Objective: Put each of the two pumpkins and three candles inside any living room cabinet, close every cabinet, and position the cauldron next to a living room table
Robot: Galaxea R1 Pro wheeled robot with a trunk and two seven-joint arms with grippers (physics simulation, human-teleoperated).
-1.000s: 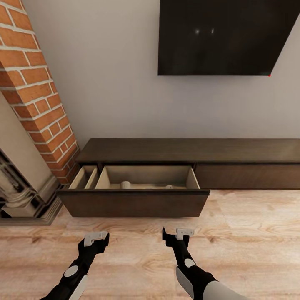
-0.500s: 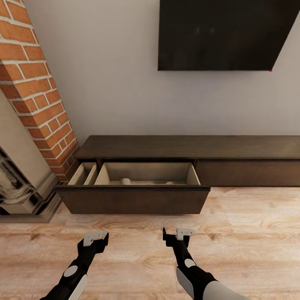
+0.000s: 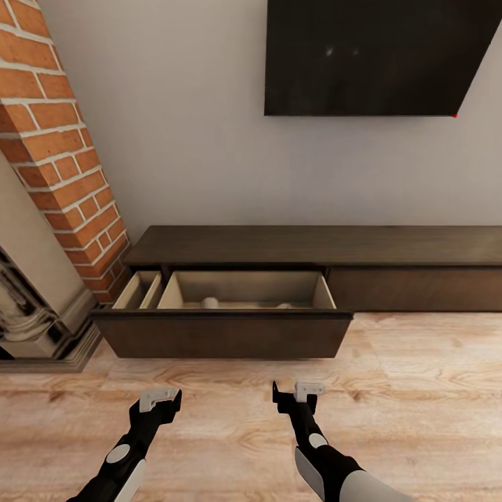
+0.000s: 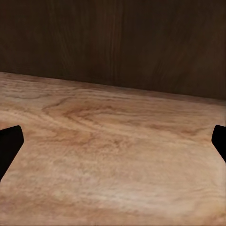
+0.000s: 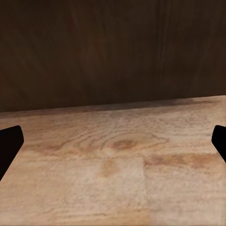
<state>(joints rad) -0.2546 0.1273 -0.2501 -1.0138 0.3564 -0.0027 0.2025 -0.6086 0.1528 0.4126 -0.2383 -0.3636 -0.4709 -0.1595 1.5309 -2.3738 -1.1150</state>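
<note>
The long dark brown cabinet (image 3: 314, 245) stands against the wall with its left drawer (image 3: 223, 336) pulled out, showing a pale interior. The tops of two grey-beige candles (image 3: 210, 303) (image 3: 283, 305) peek over the drawer front. My left gripper (image 3: 160, 399) and right gripper (image 3: 298, 392) hover low over the wooden floor in front of the drawer, both open and holding nothing. In each wrist view the gripper (image 4: 113, 146) (image 5: 113, 146) faces the drawer's dark front, its black fingertips (image 4: 9, 147) (image 5: 9, 147) far apart. Pumpkins, cauldron and table are out of view.
A brick column (image 3: 59, 146) and a stone fireplace surround (image 3: 31, 314) stand to the left of the cabinet. A black television (image 3: 369, 56) hangs on the wall above. Light wooden floor (image 3: 418, 404) stretches to the right.
The room has shifted a little, so the camera moved. The drawer and the candles sit slightly higher in view, while both grippers keep their places.
</note>
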